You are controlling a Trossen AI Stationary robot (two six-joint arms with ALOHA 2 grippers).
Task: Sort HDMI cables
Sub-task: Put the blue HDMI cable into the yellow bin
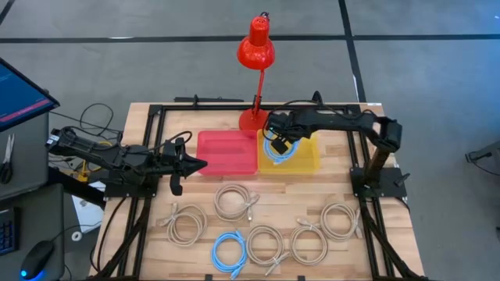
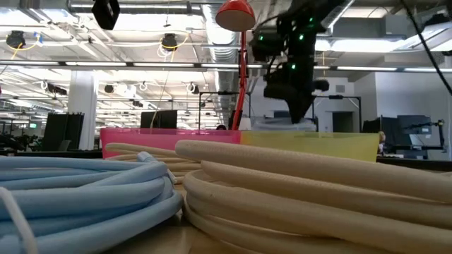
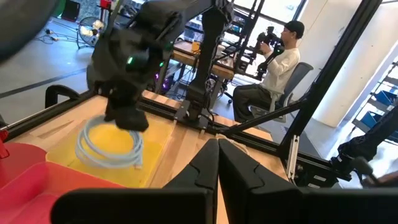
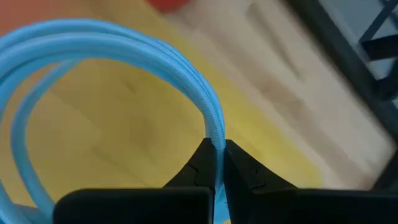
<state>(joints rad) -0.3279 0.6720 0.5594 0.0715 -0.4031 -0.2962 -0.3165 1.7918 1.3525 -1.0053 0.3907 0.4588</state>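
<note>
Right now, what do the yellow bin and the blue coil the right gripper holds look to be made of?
Yellow bin: likely plastic, slightly translucent, since light glows through its wall in the low view. Blue coil: thin cable with a matte, finely ribbed jacket, possibly braided; the right gripper pinches it.

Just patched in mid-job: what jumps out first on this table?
The right hand is shut on a light blue cable coil over the yellow tray at the table's far side, beside a red tray and red lamp. Five beige coils and another blue coil lie along the near edge. The left hand waits shut by the red tray.
</note>
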